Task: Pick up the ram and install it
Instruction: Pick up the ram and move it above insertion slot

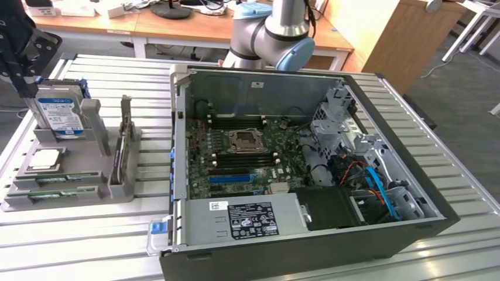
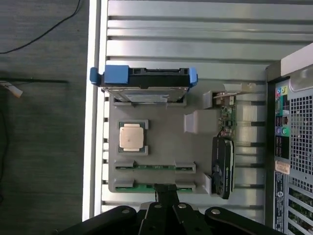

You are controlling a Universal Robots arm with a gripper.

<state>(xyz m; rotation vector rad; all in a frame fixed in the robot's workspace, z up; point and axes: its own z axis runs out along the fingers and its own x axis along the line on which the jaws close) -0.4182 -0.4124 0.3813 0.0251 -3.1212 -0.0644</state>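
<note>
currently the gripper (image 1: 27, 88) hangs high over the tray (image 1: 47, 202), jaws shut tight and holding nothing. in the wrist view its closed tips (image 2: 166, 190) line up over the end of the tray where the ram sticks (image 1: 61, 177) lie. whether they touch anything there i cannot tell from that view, but the exterior view shows the gripper well clear of the tray.

both ram sticks (image 2: 155, 166) sit in the tray, parallel and just beside each other, each held in its own pair of grey brackets. the second stick (image 2: 142, 186) is the one at the tray's edge. the cpu (image 1: 45, 158) lies flat just behind them, and the hard drive (image 1: 61, 114) stands upright at the far end in its blue rails. a graphics card (image 1: 123, 140) stands on edge along the side of the tray nearest the case (image 1: 312, 252).

the case lies open on the slatted table (image 1: 78, 246), on the exterior view's right of the tray. inside it the board (image 1: 273, 152) shows long black slots (image 1: 238, 157) on either side of the socket (image 1: 245, 140).
</note>
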